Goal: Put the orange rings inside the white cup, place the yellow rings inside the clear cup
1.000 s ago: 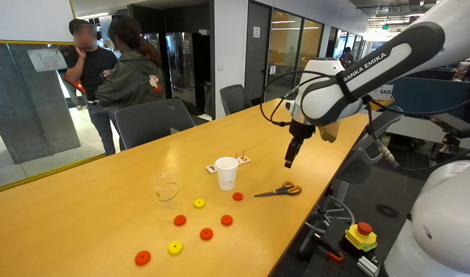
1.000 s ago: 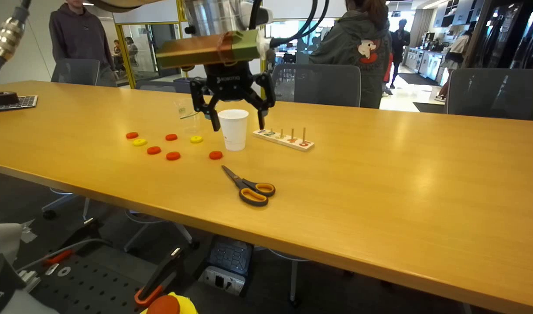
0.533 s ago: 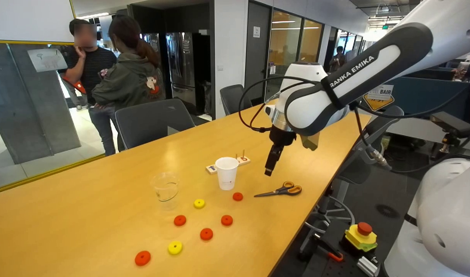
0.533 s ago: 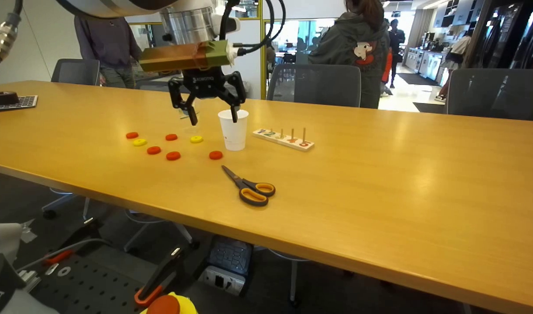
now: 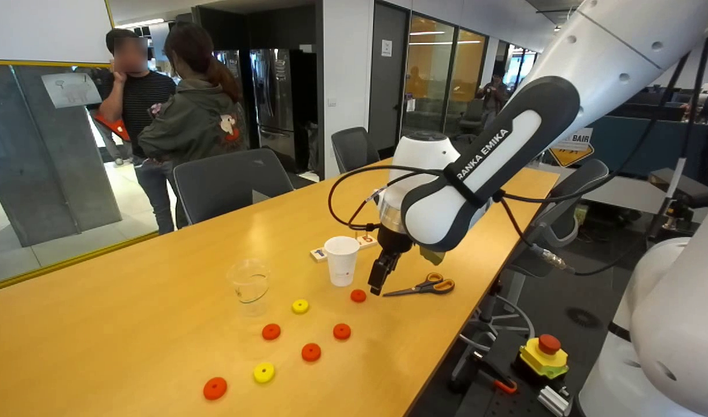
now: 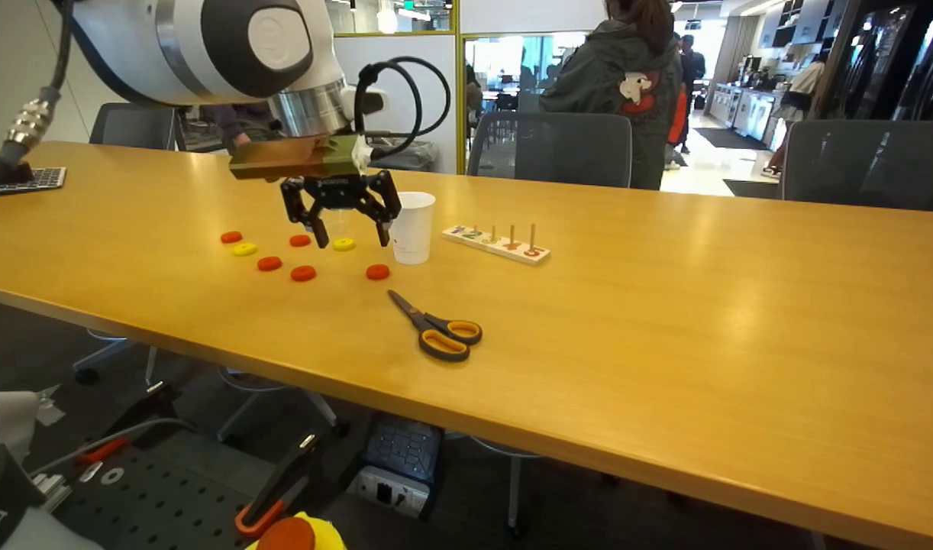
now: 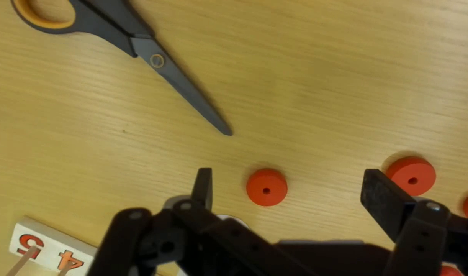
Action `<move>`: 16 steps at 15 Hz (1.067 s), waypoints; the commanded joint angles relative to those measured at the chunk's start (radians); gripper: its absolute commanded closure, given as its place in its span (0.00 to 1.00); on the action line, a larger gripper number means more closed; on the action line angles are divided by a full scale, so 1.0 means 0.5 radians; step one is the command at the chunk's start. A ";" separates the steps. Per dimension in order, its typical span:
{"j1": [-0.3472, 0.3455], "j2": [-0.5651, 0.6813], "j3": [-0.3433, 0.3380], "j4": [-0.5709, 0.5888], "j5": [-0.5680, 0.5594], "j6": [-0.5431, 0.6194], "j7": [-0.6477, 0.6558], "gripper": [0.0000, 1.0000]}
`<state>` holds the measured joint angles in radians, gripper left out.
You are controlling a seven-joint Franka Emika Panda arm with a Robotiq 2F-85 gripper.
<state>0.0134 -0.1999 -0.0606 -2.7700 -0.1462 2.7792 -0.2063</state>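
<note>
Currently, five orange rings (image 5: pixel 311 352) are lying flat on the table (image 5: pixel 128 347), and two yellow rings (image 5: pixel 264 372) are lying among them. One white cup (image 5: pixel 342 266) is standing upright, and one clear cup (image 5: pixel 250 289) is standing upright well apart from it. One pair of scissors (image 5: pixel 420 287) is lying with its point aiming towards the orange ring nearest the white cup. One peg board (image 6: pixel 501 246) is lying near that cup.

You are keeping the gripper (image 6: pixel 353 243) pointing down, its jaws standing wide apart and gripping nothing. In the wrist view, that same orange ring is showing whole in the gap between the two fingertips (image 7: pixel 202 188), while one fingertip is partly covering another orange ring.

Compared with a second ago, you are bringing the gripper lower and closer to the rings. In an exterior view, its fingers (image 5: pixel 380 278) are now showing between the nearest orange ring and the point of the scissors, no longer hanging beyond the scissors. In an exterior view, the fingers (image 6: pixel 321 234) are now reaching down beside the white cup instead of framing it. The jaws are staying just as wide. All seven rings, both cups, the scissors and the peg board are staying where they were.
</note>
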 commanded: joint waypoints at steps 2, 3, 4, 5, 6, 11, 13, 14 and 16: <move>-0.095 0.197 0.122 0.007 -0.194 0.220 0.299 0.00; -0.106 0.228 0.131 0.015 -0.242 0.238 0.349 0.00; -0.115 0.272 0.137 0.035 -0.289 0.253 0.397 0.00; -0.115 0.303 0.135 0.046 -0.319 0.263 0.429 0.00; -0.107 0.343 0.129 0.062 -0.324 0.276 0.441 0.00; -0.060 0.500 0.110 0.174 -0.322 0.281 0.473 0.00; -0.044 0.555 0.097 0.237 -0.316 0.273 0.472 0.00; -0.037 0.584 0.098 0.272 -0.279 0.265 0.442 0.00; -0.028 0.629 0.085 0.326 -0.287 0.261 0.444 0.00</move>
<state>-0.0147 0.0667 -0.0090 -2.6632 -0.2850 2.8975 -0.0024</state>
